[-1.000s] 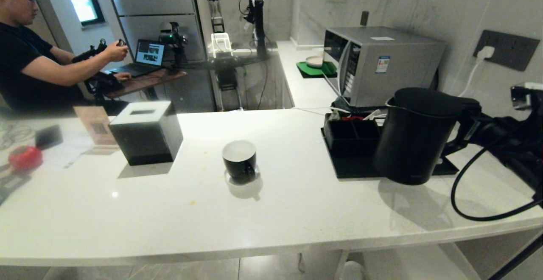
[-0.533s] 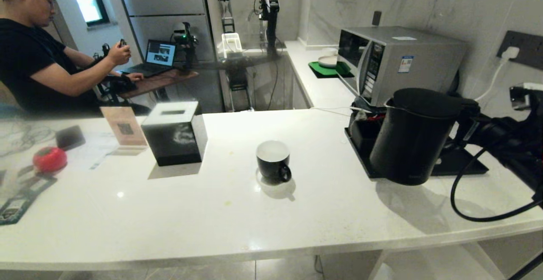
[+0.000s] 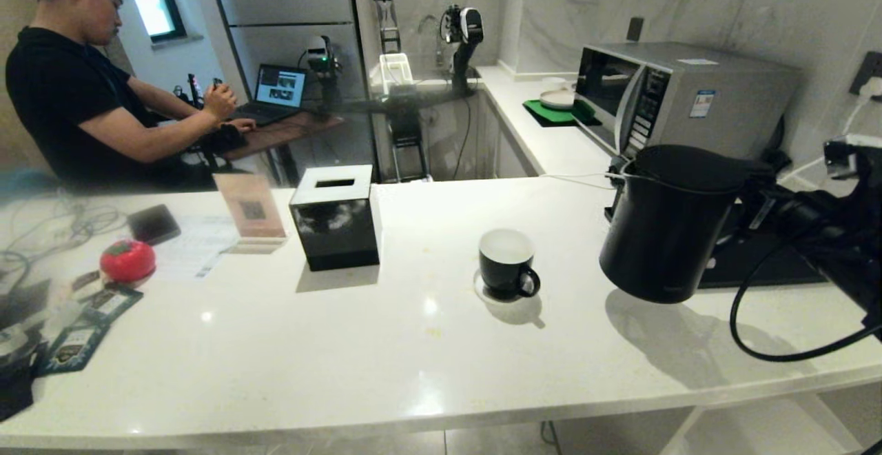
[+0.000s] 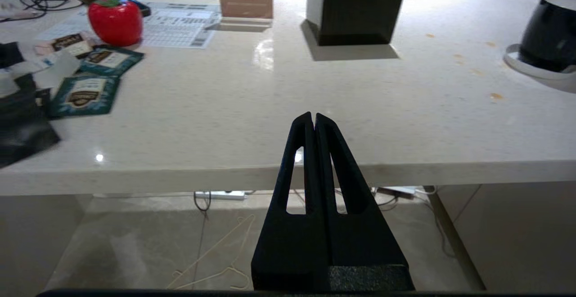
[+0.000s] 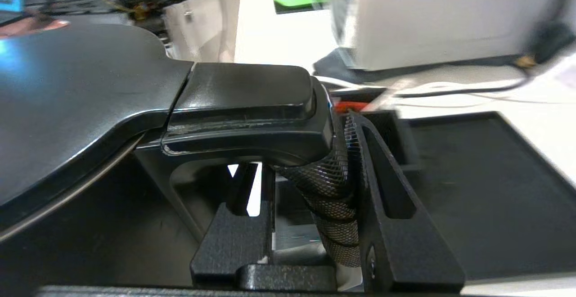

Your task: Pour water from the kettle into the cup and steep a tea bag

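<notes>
My right gripper [image 5: 310, 189] clasped the handle of the kettle [image 3: 665, 224], held off the counter [image 3: 386, 345] to the right of the cup [image 3: 506, 262], while my left gripper [image 4: 313, 119], fingers pressed together, hung at the near edge

I noted a matte black kettle [image 3: 667, 224], a glossy black cup [image 3: 508, 272] with white inside, a white speckled tabletop [image 3: 386, 345], and teal packets [image 4: 85, 95].

One kettle [image 3: 672, 224], one cup [image 3: 506, 263], two teal packets [image 4: 85, 95] (others blurred).
</notes>
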Controlling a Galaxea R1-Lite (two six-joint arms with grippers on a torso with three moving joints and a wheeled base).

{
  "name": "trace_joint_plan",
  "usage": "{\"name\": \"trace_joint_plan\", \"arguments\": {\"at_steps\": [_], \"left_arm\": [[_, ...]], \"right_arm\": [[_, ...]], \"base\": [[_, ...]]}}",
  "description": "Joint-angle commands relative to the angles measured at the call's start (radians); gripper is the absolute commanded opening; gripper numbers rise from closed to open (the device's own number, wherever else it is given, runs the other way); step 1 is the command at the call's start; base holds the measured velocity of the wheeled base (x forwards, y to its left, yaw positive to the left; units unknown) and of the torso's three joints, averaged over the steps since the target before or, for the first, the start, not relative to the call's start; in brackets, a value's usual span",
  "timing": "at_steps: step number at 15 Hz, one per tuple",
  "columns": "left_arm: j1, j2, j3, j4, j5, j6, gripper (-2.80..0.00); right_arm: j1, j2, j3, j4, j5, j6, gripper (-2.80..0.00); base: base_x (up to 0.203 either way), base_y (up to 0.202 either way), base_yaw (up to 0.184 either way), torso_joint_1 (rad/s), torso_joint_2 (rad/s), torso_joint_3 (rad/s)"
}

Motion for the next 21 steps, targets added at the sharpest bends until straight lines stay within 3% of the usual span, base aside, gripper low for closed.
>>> {"name": "trace_joint_plan", "arguments": {"at_steps": [1, 10, 16, 21], "left_arm": [[0.001, 0.001, 0.000, 0.000, 0.000, -0.001, -2.80], [0.001, 0.001, 0.000, 0.000, 0.000, -0.001, -2.80], [0.001, 0.001, 0.000, 0.000, 0.000, -0.001, -2.80], [0.001, 0.001, 0.000, 0.000, 0.000, -0.001, -2.80]], "right_arm": [[-0.001, -0.002, 0.000, -0.007, 0.001, 0.001, -2.80], [0.005, -0.006, -0.006, -0.006, 0.001, -0.032, -2.80], [0.047, -0.003, -0.026, 0.009, 0.001, -0.039, -2.80], [0.092, 0.003, -0.031, 0.034, 0.000, -0.097, -2.80]], "base": [[0.000, 0.102, -0.002, -0.002, 0.00, 0.003], [0.000, 0.000, 0.000, 0.000, 0.00, 0.000], [0.000, 0.000, 0.000, 0.000, 0.00, 0.000], [0.000, 0.000, 0.000, 0.000, 0.00, 0.000]]}}
